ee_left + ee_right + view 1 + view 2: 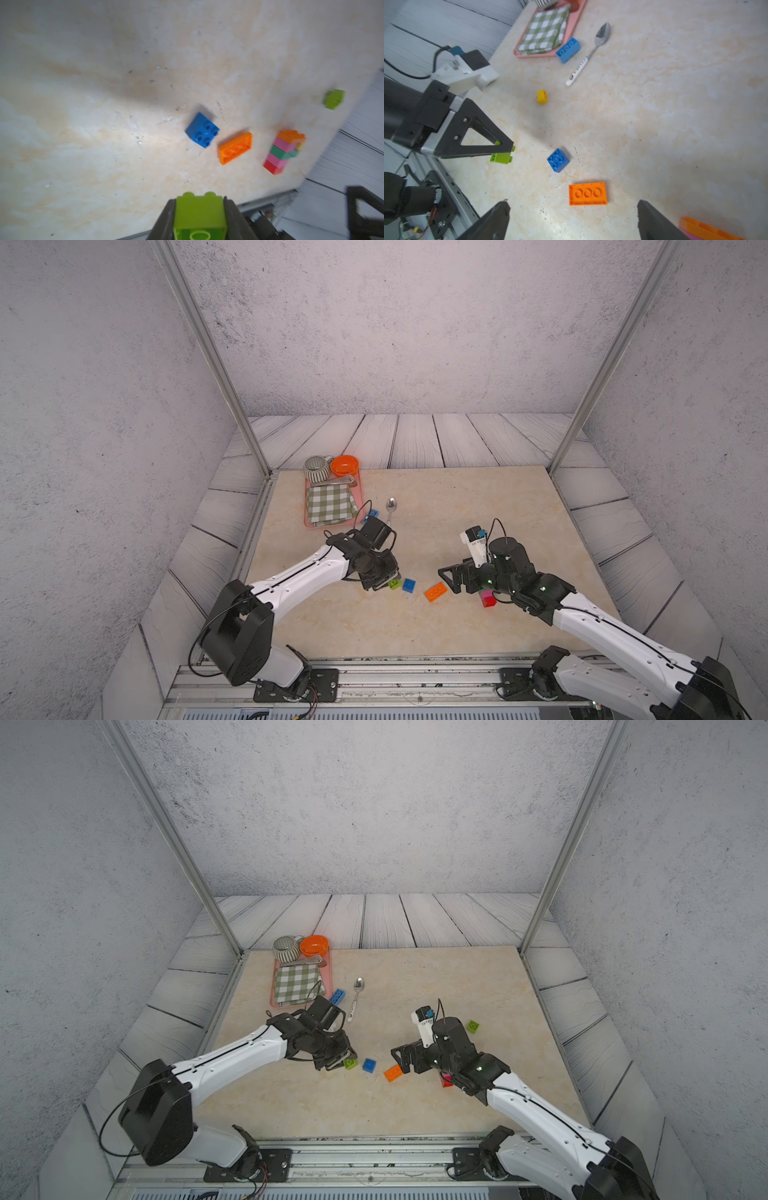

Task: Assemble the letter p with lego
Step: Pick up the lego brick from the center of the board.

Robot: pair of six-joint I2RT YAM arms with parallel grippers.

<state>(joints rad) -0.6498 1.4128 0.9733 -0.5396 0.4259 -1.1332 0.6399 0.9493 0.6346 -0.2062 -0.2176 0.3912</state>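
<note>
Lime brick point(199, 216) sits clamped between the left fingers point(477, 150), well clear of the surface point(498, 497), probably for carrying to the stacked bricks point(284, 151). In a top view the blue square brick point(409, 585) and orange brick point(435, 592) lie toward its three o'clock. The right fingers point(494, 222) gape empty, likely ready to take the lime brick; the stack is mostly hidden under the right arm point(602, 622). The lime brick is not touching down.

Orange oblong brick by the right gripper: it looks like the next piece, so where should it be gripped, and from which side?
Probably best: pinch the orange brick across its two long side walls, at mid-length, coming straight down from above. It lies flat, hollow underside up, so those walls stand upright and parallel, and the blue square brick lies apart, leaving room.
</note>
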